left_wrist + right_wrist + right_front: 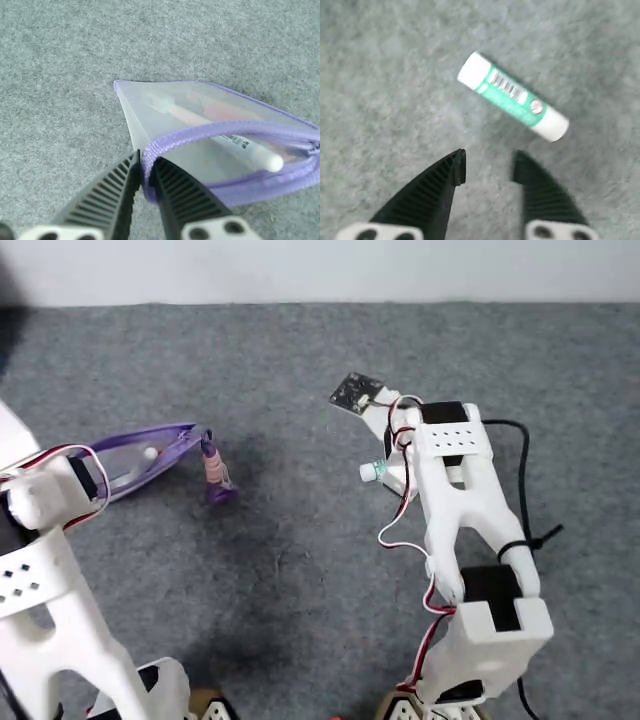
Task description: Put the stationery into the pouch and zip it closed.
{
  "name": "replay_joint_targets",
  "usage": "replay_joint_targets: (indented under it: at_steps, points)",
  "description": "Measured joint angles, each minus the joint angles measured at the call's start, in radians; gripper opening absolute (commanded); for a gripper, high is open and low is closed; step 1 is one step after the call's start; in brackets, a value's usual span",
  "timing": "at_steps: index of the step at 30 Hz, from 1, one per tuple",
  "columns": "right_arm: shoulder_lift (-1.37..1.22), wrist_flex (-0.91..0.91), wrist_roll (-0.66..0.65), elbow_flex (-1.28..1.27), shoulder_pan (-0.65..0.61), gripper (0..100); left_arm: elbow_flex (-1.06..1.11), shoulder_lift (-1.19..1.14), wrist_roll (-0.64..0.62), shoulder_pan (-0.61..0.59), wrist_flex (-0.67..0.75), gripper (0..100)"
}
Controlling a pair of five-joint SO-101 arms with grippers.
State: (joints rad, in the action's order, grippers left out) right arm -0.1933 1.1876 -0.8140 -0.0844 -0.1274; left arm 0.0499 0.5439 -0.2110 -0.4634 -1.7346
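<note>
A clear pouch with a purple zip lies on the grey carpet at the left. Inside it are a white pen and a pinkish stick. My left gripper is shut on the pouch's zip edge at one end. A small pink item sits at the pouch's far end. A green and white glue stick lies on the carpet just beyond my right gripper, which is open and apart from it. The stick's white cap pokes out beside the right arm.
The right arm with its wrist camera board covers most of the glue stick from above. Grey carpet spreads between the two arms. A pale wall runs along the back edge.
</note>
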Motion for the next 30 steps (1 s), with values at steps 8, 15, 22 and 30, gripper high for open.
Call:
replay_joint_targets:
  at_steps: [8,15,22,30]
  points:
    - [0.000,-0.034,-0.103,0.000,-0.035,41.1,0.000,0.000,0.000,0.000,0.000,1]
    - [-0.118,-0.146,-0.247,0.006,-0.044,41.0,0.000,0.000,0.000,0.000,0.000,1]
    - [-0.278,-0.195,-0.285,0.097,-0.072,40.1,0.000,0.000,0.000,0.000,0.000,1]
    - [-0.456,-0.114,-0.288,0.313,-0.078,6.9,0.000,0.000,0.000,0.000,0.000,1]
